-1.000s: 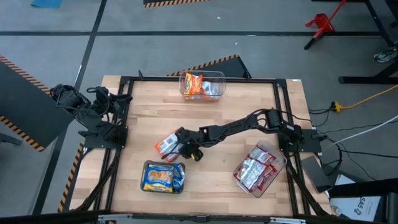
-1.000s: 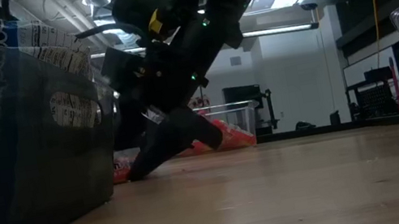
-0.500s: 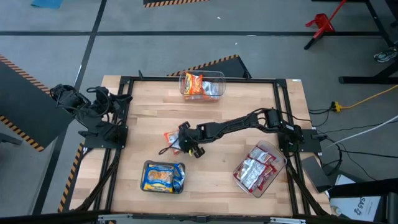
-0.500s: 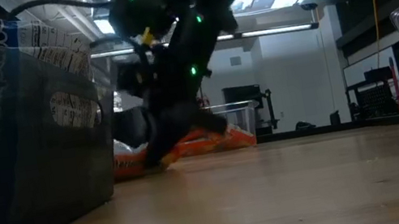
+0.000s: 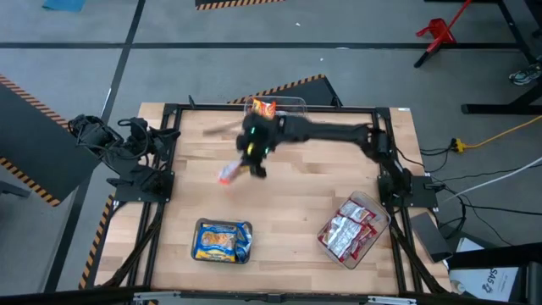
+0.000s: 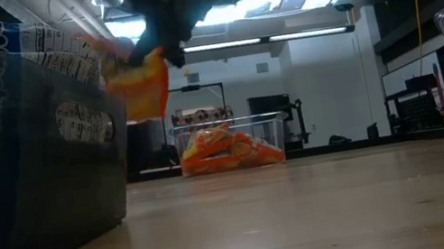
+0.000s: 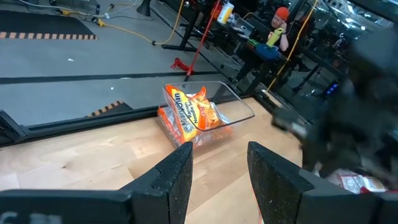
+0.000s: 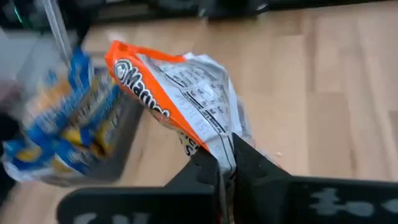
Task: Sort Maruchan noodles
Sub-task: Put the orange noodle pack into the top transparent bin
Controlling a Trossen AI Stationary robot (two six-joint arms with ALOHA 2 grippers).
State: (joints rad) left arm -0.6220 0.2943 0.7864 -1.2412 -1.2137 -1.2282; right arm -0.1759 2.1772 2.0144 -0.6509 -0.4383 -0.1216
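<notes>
Orange packet [image 8: 180, 106]: glossy crinkled plastic. Table [image 5: 296, 220]: pale wood, smooth matt. Tubs, upper centre [image 5: 288, 114], lower right [image 5: 373, 222]: clear plastic.

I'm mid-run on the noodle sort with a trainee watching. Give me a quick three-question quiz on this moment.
1. True or false: the right gripper is shut on an orange noodle packet, held off the table.
2. Which tub holds the blue-and-yellow packets? A) the far tub B) the near-left tub C) the near-right tub
3. Fill in: the left gripper waits with its fingers ____ at the table's left edge.

Key: 1 true, pinched by one edge. 2 B; the far tub holds orange packets, the near-right red-and-white ones. 3 open, holding nothing.
</notes>
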